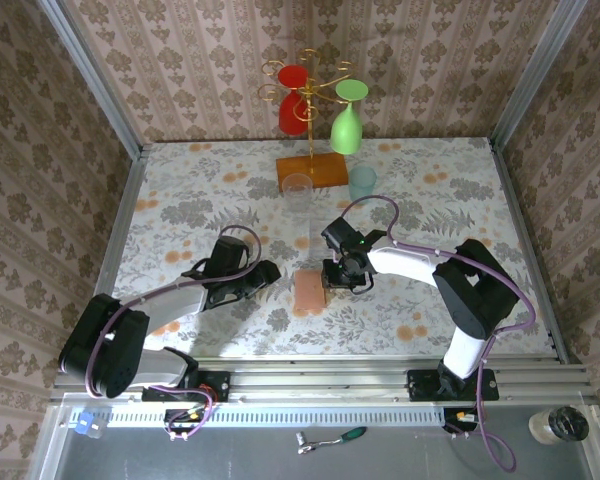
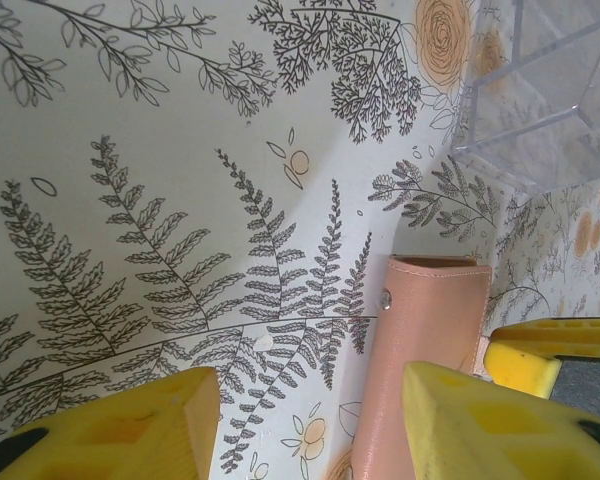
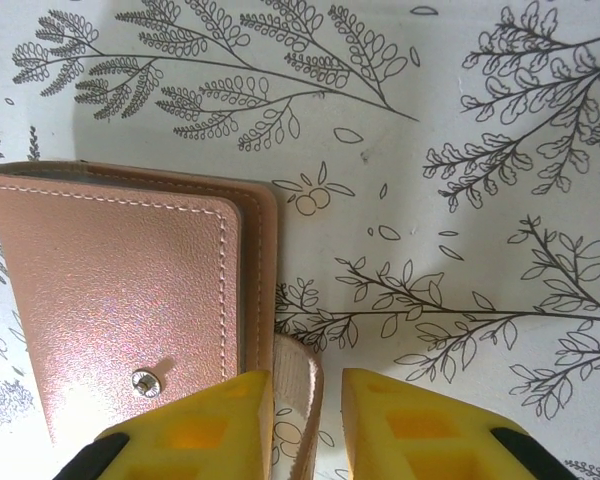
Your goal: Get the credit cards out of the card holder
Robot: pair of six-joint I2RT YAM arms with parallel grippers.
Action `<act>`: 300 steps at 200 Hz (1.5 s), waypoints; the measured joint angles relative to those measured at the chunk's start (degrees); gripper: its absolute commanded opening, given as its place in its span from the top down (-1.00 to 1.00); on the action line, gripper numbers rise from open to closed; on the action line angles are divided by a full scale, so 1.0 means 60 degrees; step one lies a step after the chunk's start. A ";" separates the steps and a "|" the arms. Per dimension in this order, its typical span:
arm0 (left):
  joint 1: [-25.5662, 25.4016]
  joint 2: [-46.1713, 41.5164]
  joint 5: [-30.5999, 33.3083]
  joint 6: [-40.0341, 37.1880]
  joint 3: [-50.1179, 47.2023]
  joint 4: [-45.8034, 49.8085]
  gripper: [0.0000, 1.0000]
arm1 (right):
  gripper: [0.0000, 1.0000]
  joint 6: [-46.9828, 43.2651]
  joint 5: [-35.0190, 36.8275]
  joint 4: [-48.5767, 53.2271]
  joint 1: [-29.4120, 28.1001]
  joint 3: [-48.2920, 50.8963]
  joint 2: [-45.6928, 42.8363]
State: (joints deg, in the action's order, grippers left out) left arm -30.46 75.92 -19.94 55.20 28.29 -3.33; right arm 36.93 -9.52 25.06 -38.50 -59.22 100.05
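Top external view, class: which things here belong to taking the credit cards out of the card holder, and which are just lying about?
Belongs to the job:
- card holder, lying closed

Just lying about:
- clear plastic box
- wooden rack base
- red glass and green glass, hanging on the rack
- pale teal cup

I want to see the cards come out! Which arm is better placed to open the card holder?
Right. The right gripper has the strap tab of the closed card holder between its fingers, ready to pinch and lift. The left gripper hangs open at the holder's other side.
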 measured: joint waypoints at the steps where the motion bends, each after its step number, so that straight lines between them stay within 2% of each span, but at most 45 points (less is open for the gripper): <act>1: 0.0000 0.0000 0.0000 0.0000 0.0000 0.0000 -0.04 | 0.54 0.0000 -0.0004 -0.0004 0.0000 0.0000 0.0004; 61: -0.0127 0.0000 0.0011 0.0000 0.0000 -0.0015 -0.04 | 0.66 0.0149 -0.0091 -0.0233 0.0000 0.0051 0.0004; 138: -0.0401 0.0000 0.0113 -0.0029 0.0055 0.0044 -0.04 | 0.64 0.0262 -0.0280 -0.0463 0.0000 0.0382 0.0004; 167: -0.0419 0.0000 0.0142 -0.0029 0.0058 0.0055 -0.04 | 0.82 0.0335 -0.0277 -0.0488 0.0000 0.0408 0.0004; 195: -0.0430 -0.0004 0.0189 -0.0029 0.0062 0.0055 -0.04 | 0.84 0.0346 -0.0251 -0.0470 0.0000 0.0408 -0.0044; 300: -0.0845 -0.0004 0.0597 -0.0029 0.0379 0.0124 -0.02 | 0.83 -0.0623 0.0015 0.1009 0.0073 0.0251 -0.1355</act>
State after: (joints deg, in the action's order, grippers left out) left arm -35.53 75.90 -16.36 55.02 30.57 -2.59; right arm 33.19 -9.43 31.11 -38.06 -57.71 91.92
